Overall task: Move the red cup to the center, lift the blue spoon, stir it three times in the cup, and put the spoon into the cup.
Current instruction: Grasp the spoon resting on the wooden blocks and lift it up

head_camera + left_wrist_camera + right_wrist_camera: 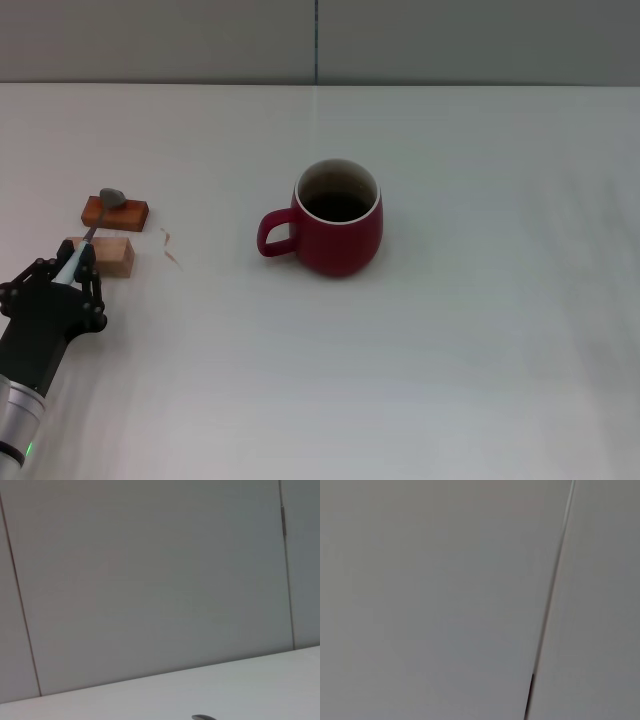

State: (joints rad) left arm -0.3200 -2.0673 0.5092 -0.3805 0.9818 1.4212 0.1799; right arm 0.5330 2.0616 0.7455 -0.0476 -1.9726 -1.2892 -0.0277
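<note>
One left pincer (72, 268) grips blue spoon (95, 222) handle, red cup (338, 217) well right.

We see a rounded dark red ceramic mug (339, 222) with a matt finish, a slim spoon (97, 218) with grey metal bowl and pale blue handle, two small matt wooden blocks (115, 211), and a smooth, matt white tabletop (450, 350).
</note>
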